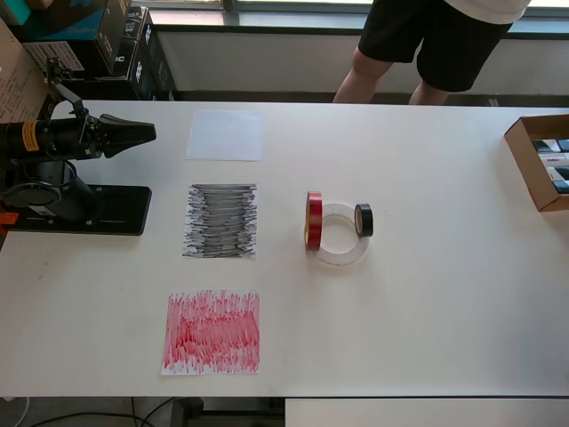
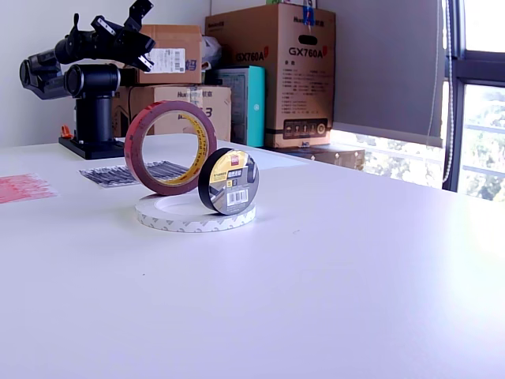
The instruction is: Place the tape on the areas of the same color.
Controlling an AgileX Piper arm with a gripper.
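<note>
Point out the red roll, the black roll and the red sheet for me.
Red roll [image 2: 142, 126], exterior view, on its outer band.
Black roll [image 2: 207, 183], exterior view, on its black rim.
Red sheet [image 1: 213, 332], overhead view, on its middle.

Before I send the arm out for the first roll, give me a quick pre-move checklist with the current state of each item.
1. Hand empty, parked over the base: ok.
2. Hand open enough to grasp: cannot tell.
3. Rolls separated: not ok. Red roll and black roll stand on edge on the flat white ring.
4. Red sheet, black sheet, white sheet uncovered: ok.
5. Person at the far table edge: not ok, stays close.
</note>
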